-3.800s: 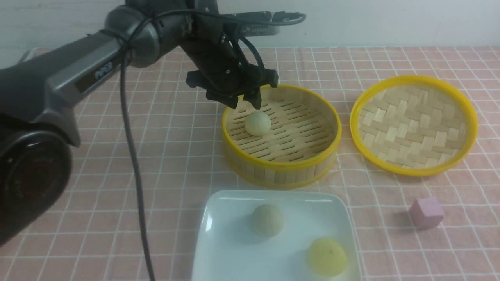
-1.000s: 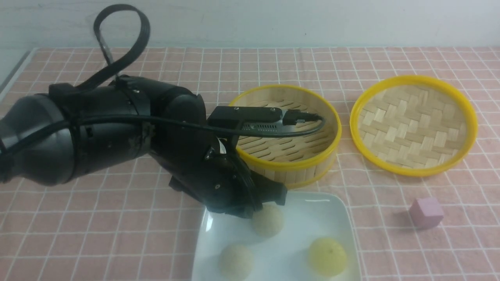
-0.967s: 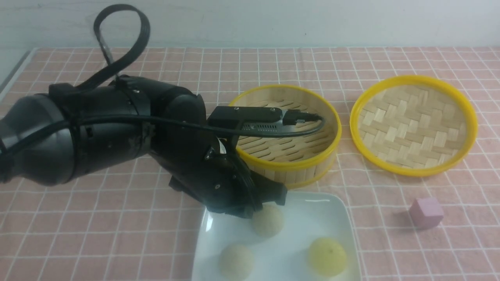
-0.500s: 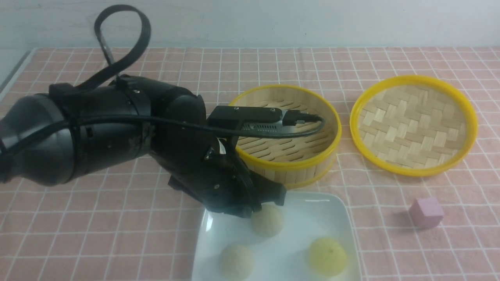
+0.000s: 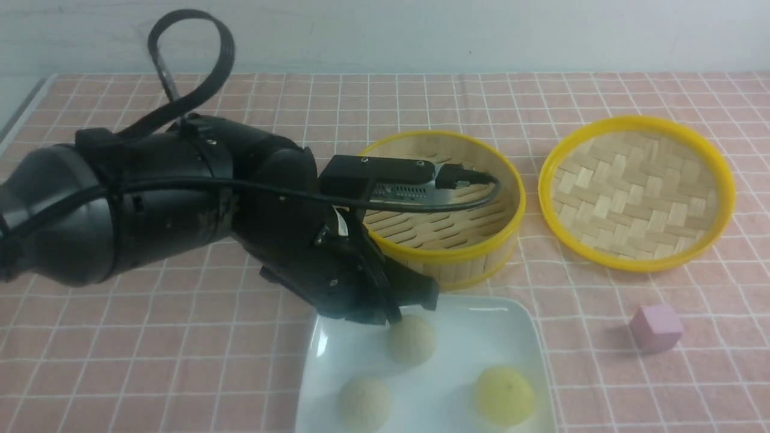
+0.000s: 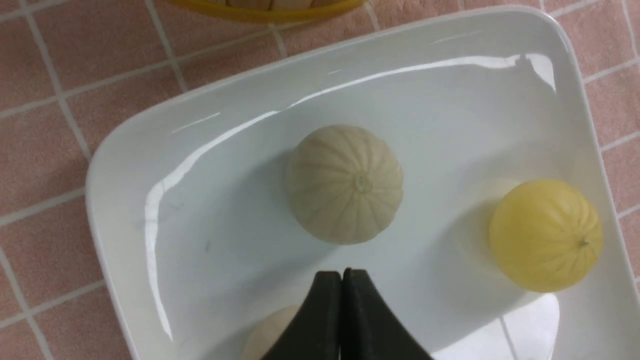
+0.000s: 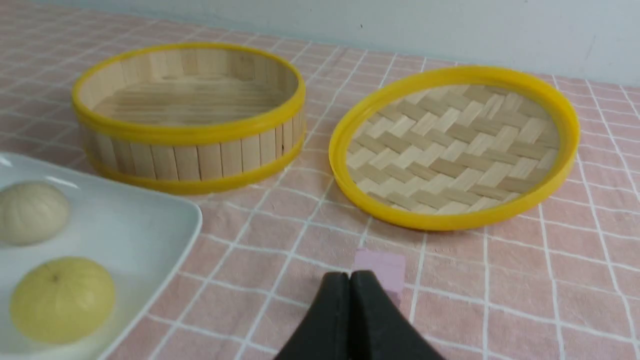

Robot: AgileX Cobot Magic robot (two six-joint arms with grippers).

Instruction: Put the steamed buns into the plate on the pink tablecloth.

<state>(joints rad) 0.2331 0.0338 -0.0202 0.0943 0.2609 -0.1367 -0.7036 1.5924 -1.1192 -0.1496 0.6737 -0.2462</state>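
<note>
The white square plate (image 5: 481,308) lies on the pink tablecloth (image 5: 180,337) at the front. It holds all three steamed buns: one beige bun (image 5: 411,340) in the middle, one beige bun (image 5: 363,404) at the front left and the yellow-green bun (image 5: 504,396) at the front right. My left gripper (image 5: 388,316) hovers over the plate's back left part, shut and empty. In the left wrist view its tips (image 6: 342,272) sit just short of the middle beige bun (image 6: 345,184), with the yellow-green bun (image 6: 546,235) to one side. My right gripper (image 7: 350,275) is shut and empty.
The empty bamboo steamer basket (image 5: 442,207) stands behind the plate. Its woven lid (image 5: 636,191) lies upside down to the right. A small pink cube (image 5: 656,326) sits right of the plate, just ahead of the right gripper (image 7: 380,267). The left arm's cable loops up at the back left.
Since 3.8 s ago my left arm went from the steamer to the plate, and the third bun now lies in the plate. Over the last second the gripper lifted slightly.
</note>
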